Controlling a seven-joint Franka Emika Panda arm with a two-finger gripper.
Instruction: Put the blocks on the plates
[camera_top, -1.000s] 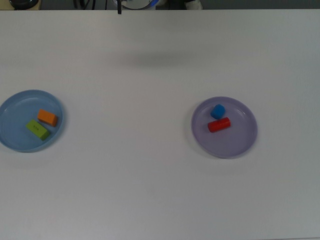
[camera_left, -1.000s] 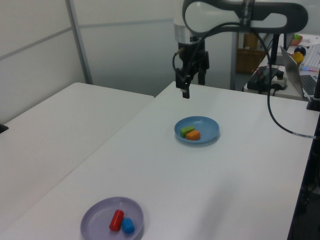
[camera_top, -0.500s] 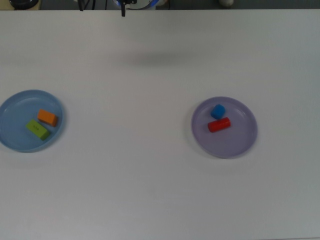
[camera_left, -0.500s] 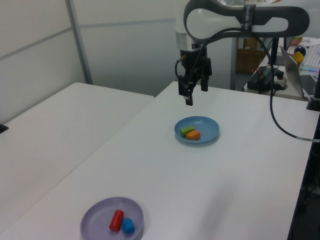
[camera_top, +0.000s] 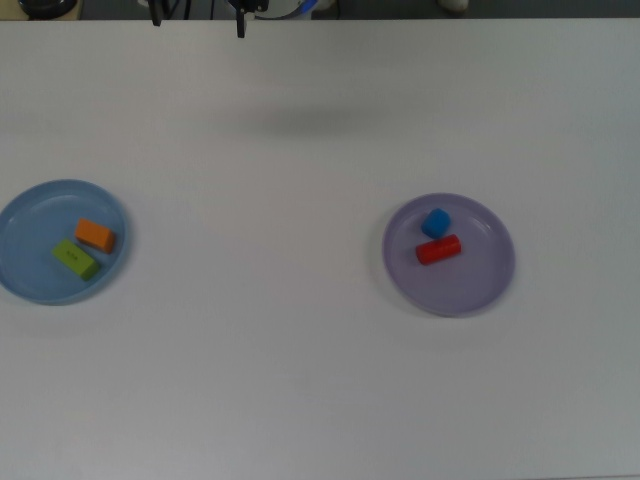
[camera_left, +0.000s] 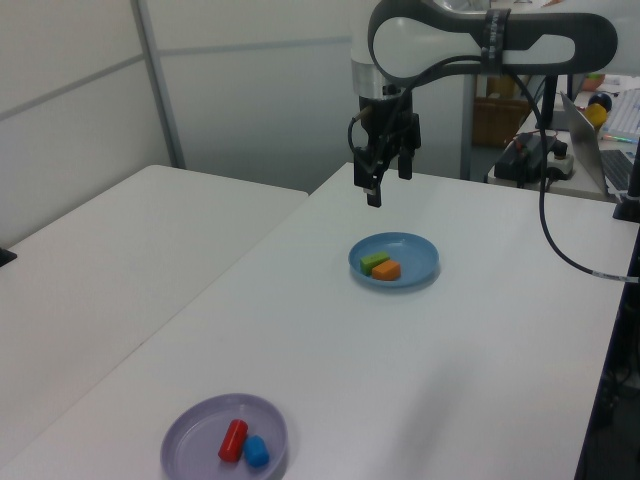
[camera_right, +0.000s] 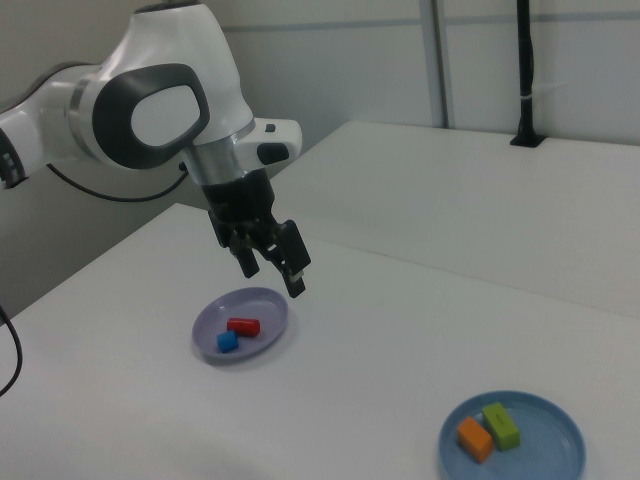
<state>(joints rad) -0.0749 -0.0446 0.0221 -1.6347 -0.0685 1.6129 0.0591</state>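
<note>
Black two-finger pincer (camera_right: 273, 269) spread and empty above white table (camera_left: 480, 330), round light blue plastic plate (camera_left: 415, 255) below it holding flat orange block (camera_left: 387, 270) and green rectangular block (camera_left: 375, 262), pale lavender plastic plate (camera_left: 200, 430) well apart from it holding red cylinder (camera_left: 233, 439) and small blue cube (camera_left: 257, 451).

No text, label, brand, number or sign can be read in any of the three views. The green block (camera_top: 76, 259) has a few small dark marks on its upper face in the top view, but they are too small to be read as letters or figures.
</note>
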